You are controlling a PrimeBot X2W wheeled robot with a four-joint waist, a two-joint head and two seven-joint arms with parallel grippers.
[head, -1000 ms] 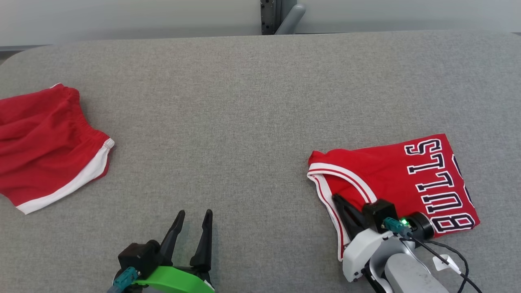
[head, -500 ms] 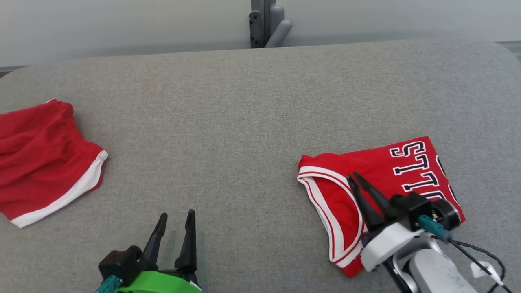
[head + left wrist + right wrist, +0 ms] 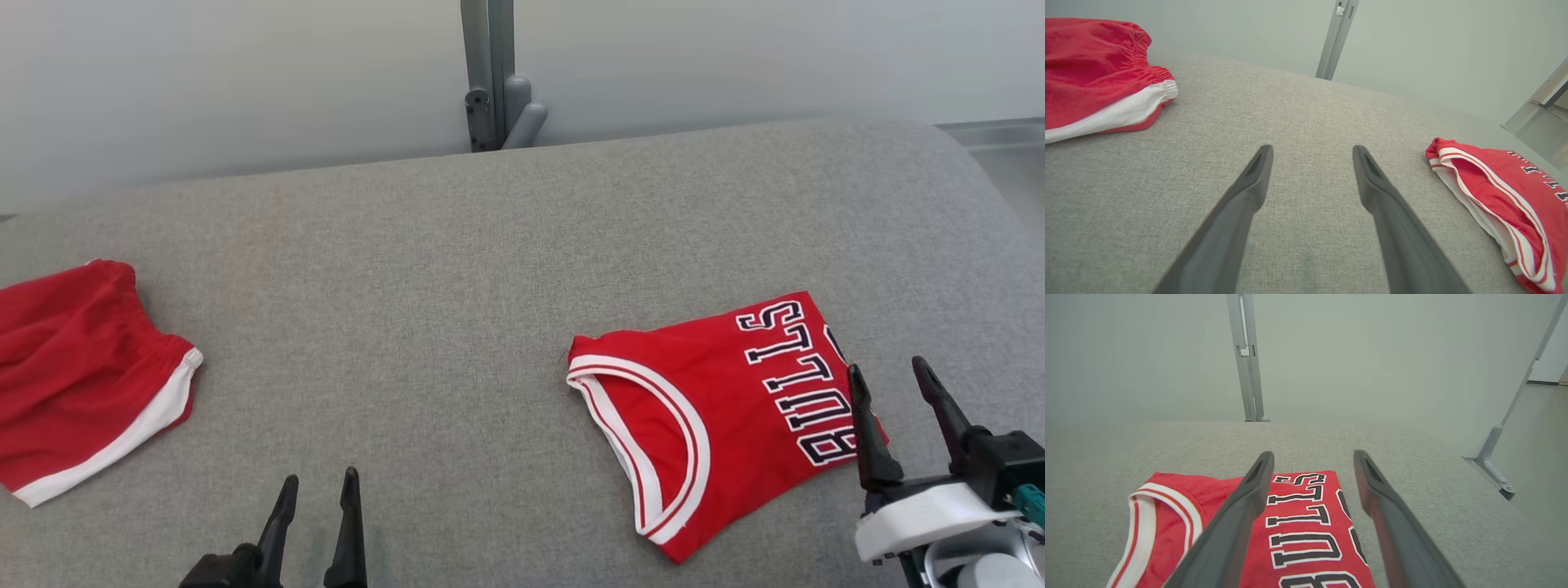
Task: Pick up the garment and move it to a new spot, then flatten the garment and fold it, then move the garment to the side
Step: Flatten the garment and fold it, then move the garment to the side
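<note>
Lying folded on the grey table (image 3: pixel 424 269), the red jersey (image 3: pixel 702 425) is held by neither gripper.
Nearest, at 7 o'clock in the head view, the left gripper (image 3: pixel 320 480) sits over bare table with its fingers spread and nothing between them. At 4 o'clock the right gripper (image 3: pixel 887 369) is also spread and empty, one finger crossing the jersey's lettered edge; I cannot tell whether it touches. The jersey lies around 4 o'clock, neckline toward the centre. Red shorts (image 3: pixel 73 367) with a white hem lie well apart at 9 o'clock. Farthest, at 12 o'clock, a grey post (image 3: pixel 487 73) stands against the pale wall (image 3: pixel 245 82).
</note>
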